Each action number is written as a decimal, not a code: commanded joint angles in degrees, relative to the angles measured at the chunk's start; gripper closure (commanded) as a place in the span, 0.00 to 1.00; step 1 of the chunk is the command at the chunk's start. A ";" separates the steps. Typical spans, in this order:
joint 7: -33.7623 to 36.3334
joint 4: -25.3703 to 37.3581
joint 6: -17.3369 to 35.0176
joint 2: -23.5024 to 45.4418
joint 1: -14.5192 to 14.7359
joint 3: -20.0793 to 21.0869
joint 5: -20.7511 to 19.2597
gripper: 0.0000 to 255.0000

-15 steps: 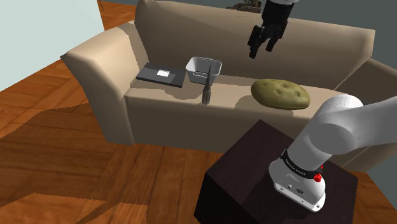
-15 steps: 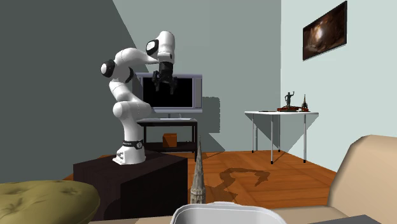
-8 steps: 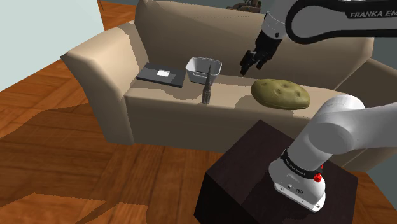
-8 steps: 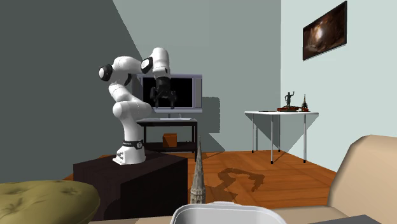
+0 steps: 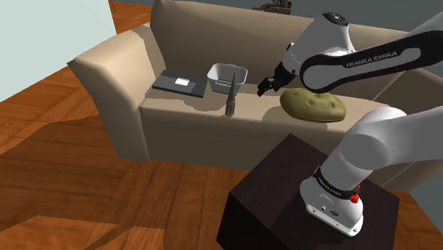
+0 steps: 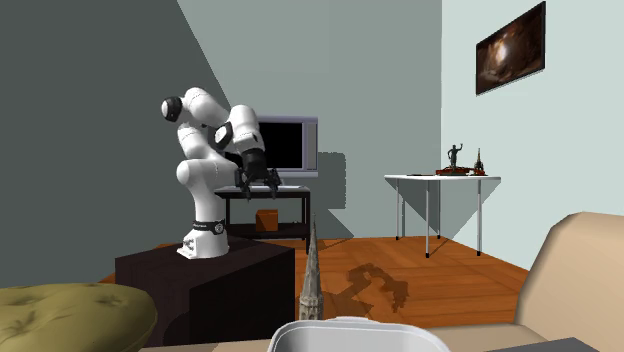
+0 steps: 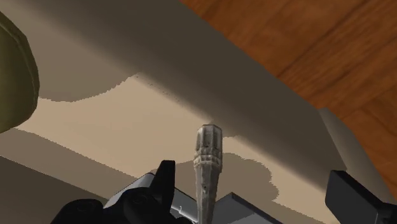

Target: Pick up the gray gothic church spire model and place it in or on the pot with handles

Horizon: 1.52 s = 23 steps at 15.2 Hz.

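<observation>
The beige sofa [image 5: 184,122] is carrying the white pot with handles [image 5: 227,74]. Just in front of it the gray spire [image 5: 231,99] is standing upright, long axis vertical, tip pointing up. The end effector [image 5: 265,87] is hovering nearby, fingers spread and holding nothing. It should probably be lining up over the tip, then closing on the thicker lower shaft, clear of the pot.

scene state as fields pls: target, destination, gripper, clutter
target: grey spire model, upright on the sofa seat
destination: pale pot, just behind the spire in the shoulder view
effector: gripper open, empty, in the air, between pot and cushion in the shoulder view
clutter: olive cushion; dark flat slab beside the pot
</observation>
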 commanded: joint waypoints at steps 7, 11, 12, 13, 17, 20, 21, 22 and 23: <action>1.94 -0.64 46.93 32.68 -17.30 11.76 -1.45 0.00; -7.69 4.94 65.32 51.58 -23.56 19.82 9.64 0.00; -8.77 6.87 69.04 55.92 -23.02 19.16 10.33 0.00; -9.51 8.94 72.42 60.04 -22.74 18.66 10.57 0.00; -10.78 18.44 82.75 74.47 -22.53 17.45 9.71 0.00; -10.84 26.59 87.77 83.56 -22.64 17.01 8.37 0.00; -10.75 29.47 89.03 86.34 -22.67 16.92 7.88 0.00; -10.75 29.54 89.06 86.40 -22.67 16.92 7.87 0.00; -10.81 30.56 88.72 87.08 -22.54 16.90 7.94 0.00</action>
